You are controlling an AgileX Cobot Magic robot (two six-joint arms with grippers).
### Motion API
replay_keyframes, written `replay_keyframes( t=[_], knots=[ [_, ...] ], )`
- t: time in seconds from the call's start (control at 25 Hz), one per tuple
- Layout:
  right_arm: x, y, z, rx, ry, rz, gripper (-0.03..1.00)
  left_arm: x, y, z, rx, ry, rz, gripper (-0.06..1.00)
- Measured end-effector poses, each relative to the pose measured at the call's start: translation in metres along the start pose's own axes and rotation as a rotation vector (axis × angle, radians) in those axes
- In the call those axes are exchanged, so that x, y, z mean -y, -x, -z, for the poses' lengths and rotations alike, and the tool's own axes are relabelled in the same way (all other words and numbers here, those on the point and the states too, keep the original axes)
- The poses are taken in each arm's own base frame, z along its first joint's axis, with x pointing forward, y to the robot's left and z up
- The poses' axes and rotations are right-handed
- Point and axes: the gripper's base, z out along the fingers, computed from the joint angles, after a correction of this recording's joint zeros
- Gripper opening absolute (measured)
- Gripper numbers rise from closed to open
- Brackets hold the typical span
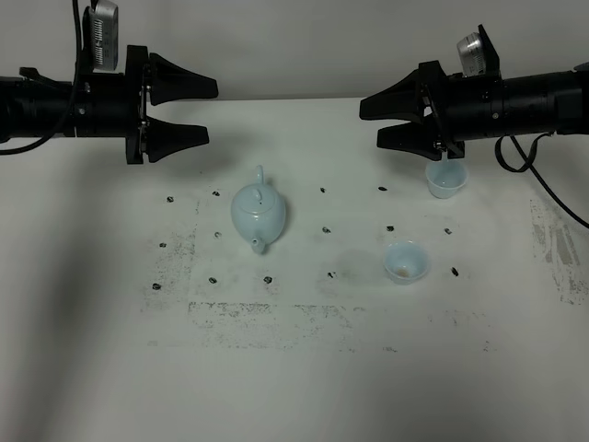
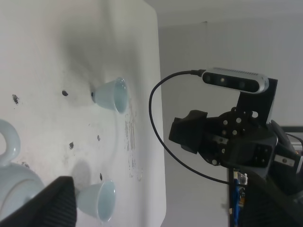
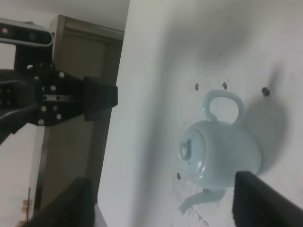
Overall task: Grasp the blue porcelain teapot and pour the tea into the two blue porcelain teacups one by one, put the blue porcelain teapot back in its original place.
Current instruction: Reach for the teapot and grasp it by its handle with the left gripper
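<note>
The blue porcelain teapot (image 1: pixel 258 214) stands upright on the white table, left of centre, lid on, spout toward the front edge and loop handle toward the back. It also shows as teapot (image 3: pixel 220 151) and, partly cut off, teapot (image 2: pixel 12 182). One blue teacup (image 1: pixel 446 181) sits at the back right, just below my right gripper (image 1: pixel 371 124). The other teacup (image 1: pixel 406 261) stands nearer the front. Both cups appear in the left wrist view, teacup (image 2: pixel 111 94) and teacup (image 2: pixel 97 201). My left gripper (image 1: pixel 210 112) hovers open behind and left of the teapot. Both grippers are empty.
Small black marks (image 1: pixel 326 229) dot the table around the objects, and a scuffed grey patch (image 1: pixel 276 313) lies toward the front. The table's back edge (image 1: pixel 294 98) runs just behind both arms. A cable (image 1: pixel 552 198) hangs from the right arm.
</note>
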Motion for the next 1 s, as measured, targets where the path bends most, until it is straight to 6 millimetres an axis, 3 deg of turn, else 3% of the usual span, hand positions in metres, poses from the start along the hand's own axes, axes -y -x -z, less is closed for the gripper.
replay_keyframes(
  t=[0.12, 0.24, 0.44, 0.64, 1.0],
  knots=[
    [-0.005, 0.005, 0.002, -0.005, -0.011, 0.037, 0.59, 0.000, 0.000, 0.000, 0.000, 0.000, 0.000, 0.07],
    [-0.023, 0.017, 0.011, -0.045, -0.099, 0.125, 0.58, 0.000, 0.000, 0.000, 0.000, 0.000, 0.000, 0.07],
    [-0.060, 0.028, 0.041, -0.159, -0.472, 0.279, 0.58, 0.000, 0.000, 0.000, -0.001, -0.001, -0.002, 0.07],
    [-0.056, 0.024, 0.061, -0.249, -0.789, 0.258, 0.58, 0.000, 0.000, 0.000, -0.001, -0.001, -0.002, 0.07],
    [-0.049, 0.024, 0.068, -0.237, -0.902, 0.192, 0.58, 0.000, 0.000, 0.000, -0.002, 0.000, -0.001, 0.07]
  ],
)
